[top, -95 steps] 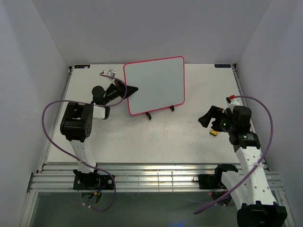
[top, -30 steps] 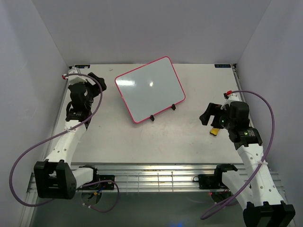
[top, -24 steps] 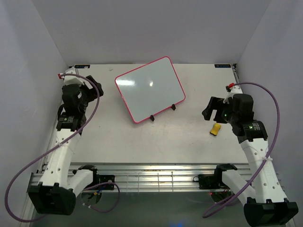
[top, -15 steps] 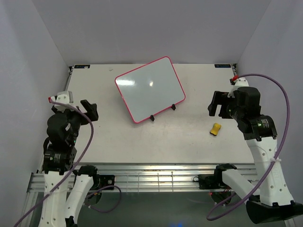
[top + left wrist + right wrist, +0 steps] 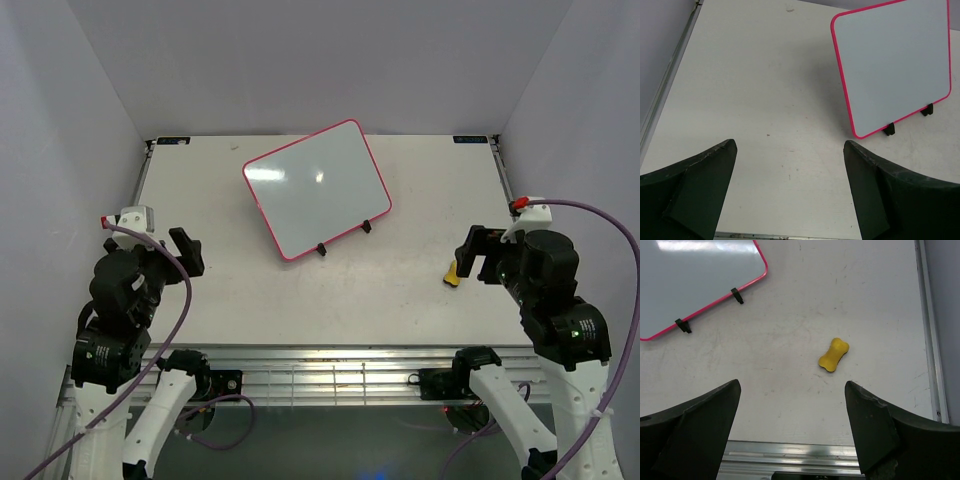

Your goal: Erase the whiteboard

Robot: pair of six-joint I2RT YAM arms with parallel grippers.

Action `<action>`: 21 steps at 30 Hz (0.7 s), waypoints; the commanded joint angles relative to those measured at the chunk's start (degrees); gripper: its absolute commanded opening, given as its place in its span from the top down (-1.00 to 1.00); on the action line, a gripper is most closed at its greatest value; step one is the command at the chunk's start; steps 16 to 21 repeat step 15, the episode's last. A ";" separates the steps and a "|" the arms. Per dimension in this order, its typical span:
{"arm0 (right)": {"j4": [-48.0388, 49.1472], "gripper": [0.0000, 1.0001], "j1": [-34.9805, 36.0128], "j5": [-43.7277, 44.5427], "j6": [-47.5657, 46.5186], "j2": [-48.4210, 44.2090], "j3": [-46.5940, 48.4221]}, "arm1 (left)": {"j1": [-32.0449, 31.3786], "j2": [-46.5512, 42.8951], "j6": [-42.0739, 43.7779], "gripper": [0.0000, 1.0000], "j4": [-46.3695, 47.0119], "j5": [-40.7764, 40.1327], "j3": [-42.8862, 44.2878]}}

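While both arms sit low at the frame's bottom corners, the flat off-white tabletop (image 5: pixel 300 290) carries the board at upper centre.
Small glossy white whiteboard w/ thin pink-red frame & rounded corners (image 5: pixel 316 188) sits askew at upper centre of top view, well apart from both arms. Left gripper (image 5: pixel 789 145), lower left: jaws spread wide, nothing held. Right gripper (image 5: pixel 791 385), lower right: also wide apart & empty. Small yellow bone-shaped eraser (image 5: pixel 834 355) lies on the tabletop near the right gripper. Two black stand feet (image 5: pixel 320 249) clip the board's lower edge.
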 commanded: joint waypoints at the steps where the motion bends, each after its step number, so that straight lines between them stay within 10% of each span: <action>1: -0.06 -0.80 1.08 3.52 -0.98 -1.00 -2.31 | -0.79 -0.18 -1.48 -0.96 -2.03 -5.23 1.37; 21: 1.43 -0.80 1.26 4.32 -0.98 0.57 -1.53 | -0.88 0.26 -2.09 -0.96 -0.10 -4.52 -1.80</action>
